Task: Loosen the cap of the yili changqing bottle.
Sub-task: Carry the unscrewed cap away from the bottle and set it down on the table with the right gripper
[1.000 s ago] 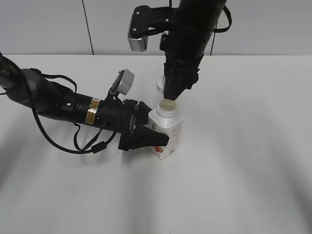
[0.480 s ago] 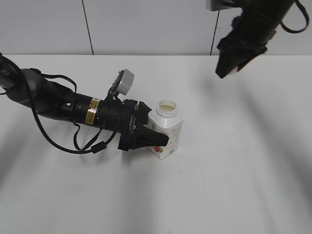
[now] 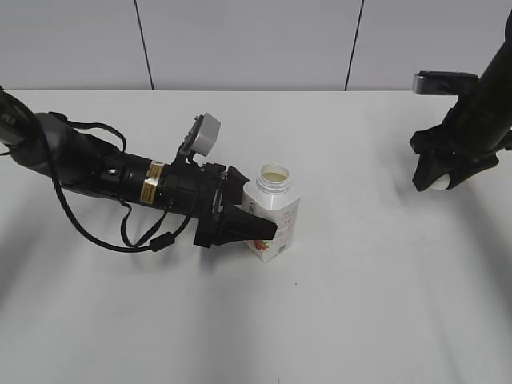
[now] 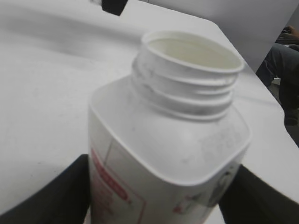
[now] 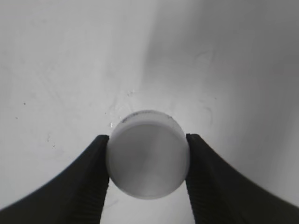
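The yili changqing bottle (image 3: 274, 212) stands upright in the middle of the white table, its threaded neck open and capless; it fills the left wrist view (image 4: 173, 140). My left gripper (image 3: 254, 230) is shut on the bottle's lower body, one finger on each side (image 4: 154, 196). My right gripper (image 3: 434, 178) is at the far right, low over the table, and is shut on the small round white cap (image 5: 147, 153), which peeks out white at the fingertips in the exterior view (image 3: 438, 185).
The white table (image 3: 344, 304) runs to a grey panelled wall at the back. The left arm and its cable (image 3: 104, 180) lie low across the table's left side.
My right gripper has carried the cap from just above the bottle's neck up and away to the right, then down low over the table. The left gripper and bottle have not moved.
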You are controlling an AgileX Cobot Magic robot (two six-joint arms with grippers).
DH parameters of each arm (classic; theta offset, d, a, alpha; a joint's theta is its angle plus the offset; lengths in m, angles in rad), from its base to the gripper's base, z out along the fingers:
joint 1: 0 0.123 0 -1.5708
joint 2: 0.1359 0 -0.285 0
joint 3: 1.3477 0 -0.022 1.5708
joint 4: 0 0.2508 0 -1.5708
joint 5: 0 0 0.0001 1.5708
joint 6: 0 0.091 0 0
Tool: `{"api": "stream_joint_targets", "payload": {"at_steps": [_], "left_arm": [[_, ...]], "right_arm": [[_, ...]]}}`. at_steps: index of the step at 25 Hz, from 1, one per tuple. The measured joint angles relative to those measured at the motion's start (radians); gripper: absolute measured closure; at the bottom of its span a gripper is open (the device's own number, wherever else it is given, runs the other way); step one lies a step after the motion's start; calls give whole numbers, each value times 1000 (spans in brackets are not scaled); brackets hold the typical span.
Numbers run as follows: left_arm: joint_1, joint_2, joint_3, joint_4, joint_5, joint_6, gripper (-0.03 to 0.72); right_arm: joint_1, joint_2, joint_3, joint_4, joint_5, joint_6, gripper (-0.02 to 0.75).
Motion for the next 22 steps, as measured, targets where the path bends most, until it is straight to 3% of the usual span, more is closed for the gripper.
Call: {"api": "stream_joint_targets", "payload": {"at_steps": [8, 22], "left_arm": [[0, 0, 0, 0, 0, 0, 207], [0, 0, 0, 0, 0, 0, 207]], "right_arm": [[0, 1, 150, 0, -181, 9, 349], [0, 49, 170, -10, -214, 16, 349]]}}
